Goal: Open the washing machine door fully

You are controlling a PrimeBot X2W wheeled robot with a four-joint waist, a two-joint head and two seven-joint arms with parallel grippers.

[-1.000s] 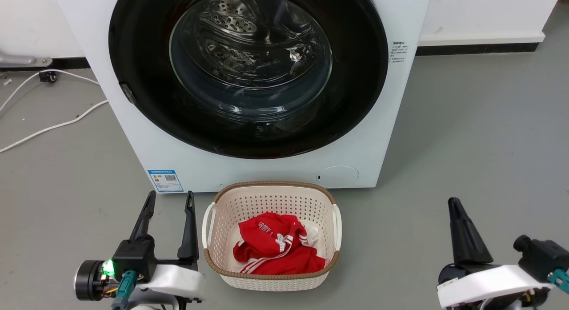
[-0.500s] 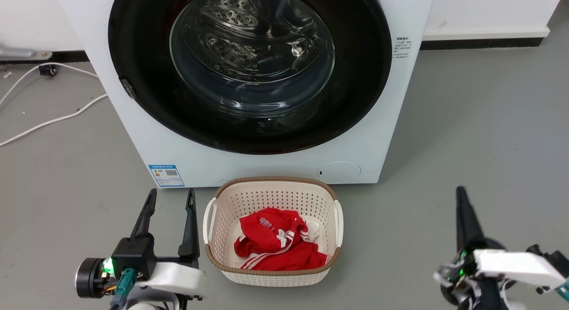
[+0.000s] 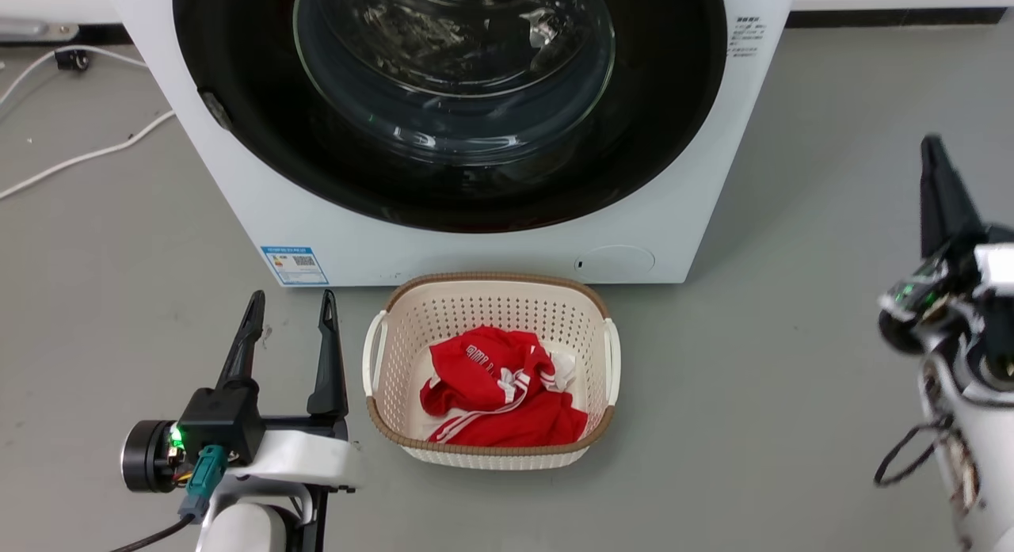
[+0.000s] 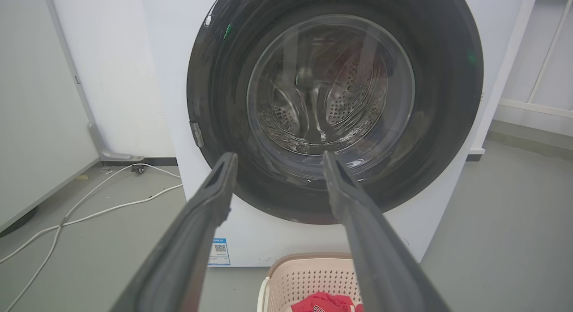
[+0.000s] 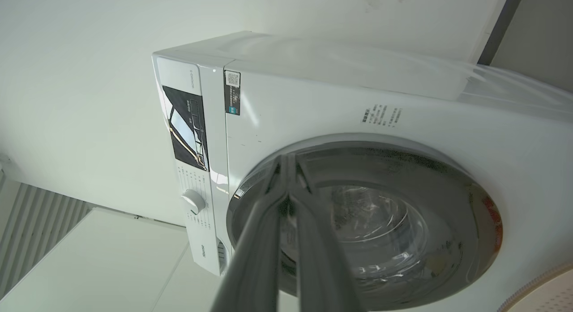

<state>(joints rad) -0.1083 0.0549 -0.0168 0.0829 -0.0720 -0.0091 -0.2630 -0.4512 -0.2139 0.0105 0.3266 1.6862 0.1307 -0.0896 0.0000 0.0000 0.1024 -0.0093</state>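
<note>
Front-loader approach, door not yet opened. The washing machine [image 3: 238, 203] stands on the floor [image 3: 792, 338] toward its far edge, close to the wall. The washing machine door [image 3: 657, 140] lies shut and flush against the white front, its glass bowl showing the steel drum behind. A small grey fitting [image 3: 215, 108] sits at the door's left rim; whether it is a catch or a hinge cannot be told. The left hand [image 3: 291, 297] hovers low with its fingers spread and empty, just beside a perforated basket [image 3: 491, 287] that holds a red garment [image 3: 499, 394] and rests on the floor just before the machine's lower front edge. The right hand [image 3: 933, 152] is raised off the machine's right side, fingers pressed together and holding nothing; in the right wrist view its tips [image 5: 286, 162] aim toward the door's rim but are apart from it. Judged hazards: the glossy rim offers little purchase, so closed fingers may skid off without hooking the edge; pulling on the hinged side would strain the door and not release it; the basket may obstruct a forward move of the base; and white cables [image 3: 79, 152] trail over the floor at the left.
</note>
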